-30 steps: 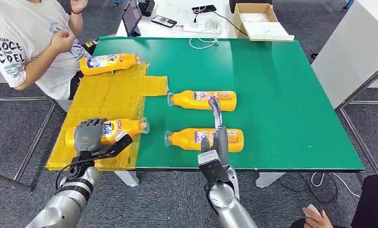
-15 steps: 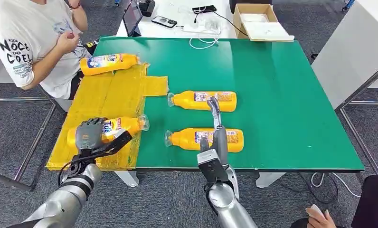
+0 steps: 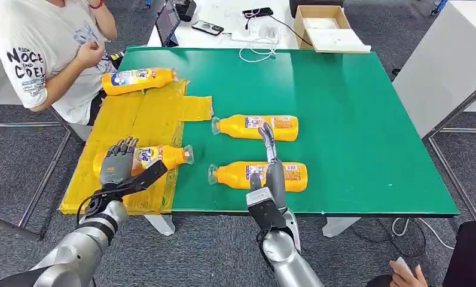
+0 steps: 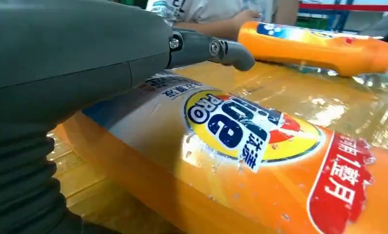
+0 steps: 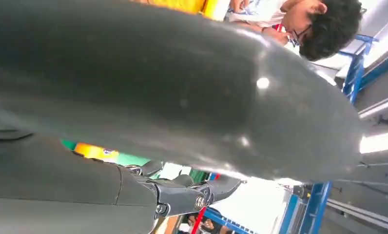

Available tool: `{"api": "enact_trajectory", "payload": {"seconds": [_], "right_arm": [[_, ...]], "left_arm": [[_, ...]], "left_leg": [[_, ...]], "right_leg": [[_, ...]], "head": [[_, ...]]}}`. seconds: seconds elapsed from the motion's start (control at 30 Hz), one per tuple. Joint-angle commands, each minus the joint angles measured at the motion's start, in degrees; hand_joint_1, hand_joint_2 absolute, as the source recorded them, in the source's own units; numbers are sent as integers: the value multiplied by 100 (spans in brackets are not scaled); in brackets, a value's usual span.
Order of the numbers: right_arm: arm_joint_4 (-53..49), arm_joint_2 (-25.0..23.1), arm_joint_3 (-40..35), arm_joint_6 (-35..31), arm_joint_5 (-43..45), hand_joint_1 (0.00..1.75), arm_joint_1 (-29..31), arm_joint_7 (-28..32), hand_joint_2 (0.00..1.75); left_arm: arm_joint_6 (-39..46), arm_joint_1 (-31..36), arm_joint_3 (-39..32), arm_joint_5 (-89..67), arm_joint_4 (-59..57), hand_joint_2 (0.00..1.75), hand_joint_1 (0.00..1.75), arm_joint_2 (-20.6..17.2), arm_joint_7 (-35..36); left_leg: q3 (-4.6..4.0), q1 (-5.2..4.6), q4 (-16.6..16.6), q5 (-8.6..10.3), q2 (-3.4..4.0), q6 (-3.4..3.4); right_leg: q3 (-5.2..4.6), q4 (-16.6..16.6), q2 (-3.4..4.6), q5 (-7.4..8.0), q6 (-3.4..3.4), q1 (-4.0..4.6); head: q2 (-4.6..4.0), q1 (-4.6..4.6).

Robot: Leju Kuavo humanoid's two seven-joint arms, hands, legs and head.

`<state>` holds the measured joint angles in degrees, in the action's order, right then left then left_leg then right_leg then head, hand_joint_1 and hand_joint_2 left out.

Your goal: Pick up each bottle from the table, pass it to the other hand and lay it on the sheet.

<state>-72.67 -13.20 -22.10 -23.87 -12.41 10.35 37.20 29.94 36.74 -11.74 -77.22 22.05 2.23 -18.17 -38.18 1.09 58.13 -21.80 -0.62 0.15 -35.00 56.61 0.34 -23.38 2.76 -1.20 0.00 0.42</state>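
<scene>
While fingers spread, left hand (image 3: pixel 117 165) hovers over bottle (image 3: pixel 158 156).

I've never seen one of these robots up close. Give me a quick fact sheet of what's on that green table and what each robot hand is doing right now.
Table: green table
Sheet: yellow sheet over the table's left edge
Bottles on sheet: far bottle; near bottle
Bottles on bare table: upper bottle; lower bottle
Left robot hand: fingers spread, over the near bottle, not gripping it
Right robot hand: fingers extended, above the lower bottle, holding nothing
Bystander: person seated at the table's far left
</scene>
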Motion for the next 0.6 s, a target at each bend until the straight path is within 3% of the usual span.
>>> {"api": "enact_trajectory", "payload": {"seconds": [0.03, 0.43, 0.6], "right_arm": [[474, -10, 192, 26, -21, 0, 136, -71, 0], [528, -26, 248, 13, -45, 0, 150, -71, 0], [600, -43, 354, 32, -78, 0, 145, -79, 0]], "left_arm": [[-248, 116, -376, 572, -421, 0, 0, 163, -406], [-525, 127, -443, 819, -420, 0, 0, 198, -572], [-1379, 197, -735, 1566, -355, 0, 0, 343, -900]], "left_leg": [[29, -1, -4, -8, 3, 5], [42, -2, -5, -8, 6, 6], [44, -3, -6, -6, -1, 6]], "right_leg": [[30, -6, -4, -8, -11, 2], [39, -6, -2, -8, -12, 2], [44, -7, -9, -8, -11, 1]], "head": [[0, 0], [0, 0], [0, 0]]}}
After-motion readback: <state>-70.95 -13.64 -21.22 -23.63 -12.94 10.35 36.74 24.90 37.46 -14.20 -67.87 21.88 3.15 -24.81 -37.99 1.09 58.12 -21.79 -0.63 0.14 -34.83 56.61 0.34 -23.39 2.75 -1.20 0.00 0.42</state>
